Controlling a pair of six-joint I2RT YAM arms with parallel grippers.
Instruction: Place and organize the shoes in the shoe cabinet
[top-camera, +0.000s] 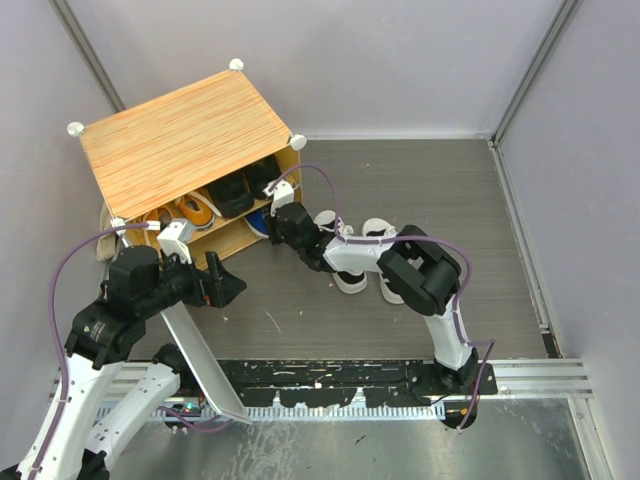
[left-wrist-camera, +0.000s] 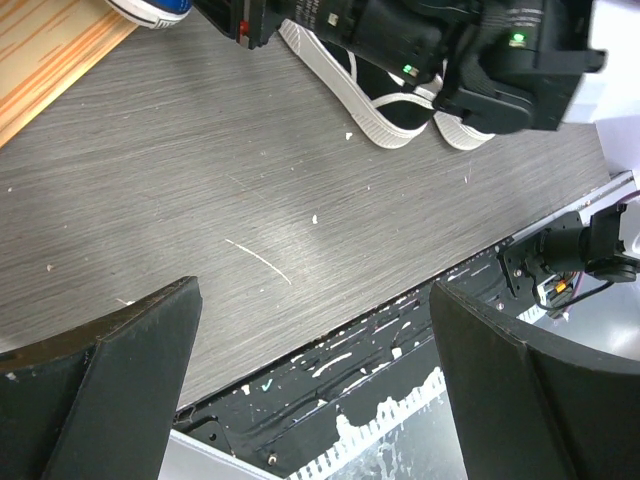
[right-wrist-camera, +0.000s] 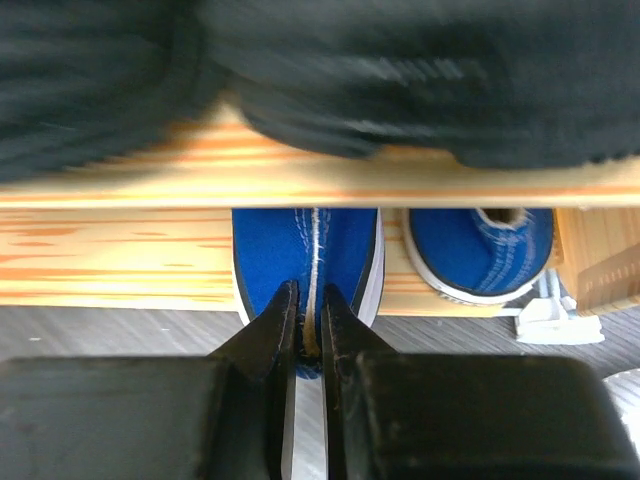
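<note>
Right gripper: clenched on the heel of a blue shoe, fingers pinching the back seam.
Blue shoe: toe-in on the lower shelf, heel overhanging the shelf's front edge. Judged not fully seated.
Second blue shoe: on the same shelf, just beside the held one, apart from it.
Black shoes: on the upper shelf, directly above the blue pair; blurred in the right wrist view.
Orange shoes: inside, beside the black pair, towards the cabinet's left end.
Cabinet: front open, wood-grain top bare.
Door: white panel swung out towards the arm bases, under the left arm.
Lace-ups: two black-and-white shoes on the table, outside the cabinet, partly under the right arm.
Left gripper: released, fingers spread wide with nothing between them, hovering above bare table in front of the cabinet.
Done: black, orange and one blue shoe shelved, as far as visible.
In hand: seating the last blue shoe.
Left: push that shoe home, let go, shelve the lace-ups. Whether the door must be closed cannot be told.
Progress: judged well past halfway.
</note>
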